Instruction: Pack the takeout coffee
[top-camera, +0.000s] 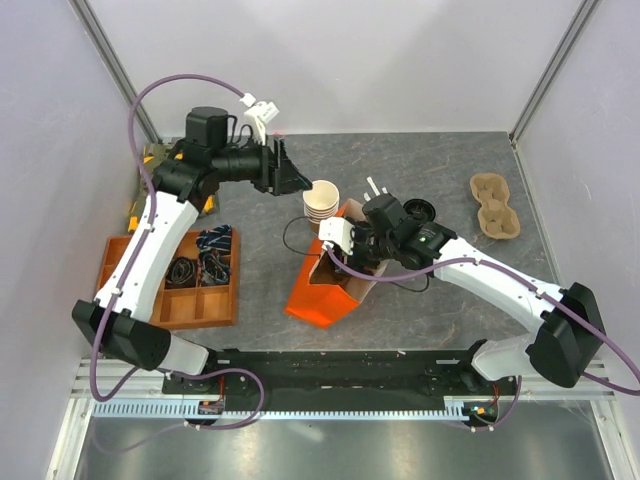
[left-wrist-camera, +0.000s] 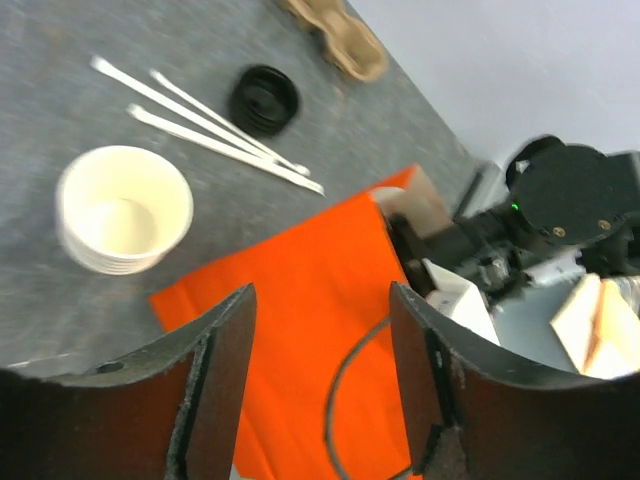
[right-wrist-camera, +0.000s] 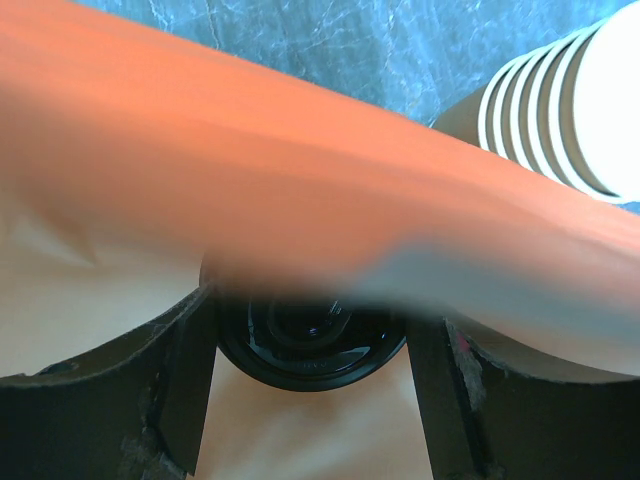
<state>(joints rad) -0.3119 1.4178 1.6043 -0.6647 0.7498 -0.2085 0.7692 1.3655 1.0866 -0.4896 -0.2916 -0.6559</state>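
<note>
My right hand grips the takeout coffee by its sides, down inside the orange bag, so it should settle upright. Beyond, my left hand hovers wide open and empty, likely ready to steady the bag.

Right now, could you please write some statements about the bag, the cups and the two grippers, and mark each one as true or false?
1. The left gripper is open and holds nothing. True.
2. The right gripper reaches into the orange bag. True.
3. The stack of lidless cups lies inside the orange bag. False: it stands on the table beside the bag.
4. The loose black lid sits on the stack of lidless cups. False: it lies on the table near the stir sticks.
5. The takeout coffee, its lid on, sits between the right gripper's fingers. True.
</note>
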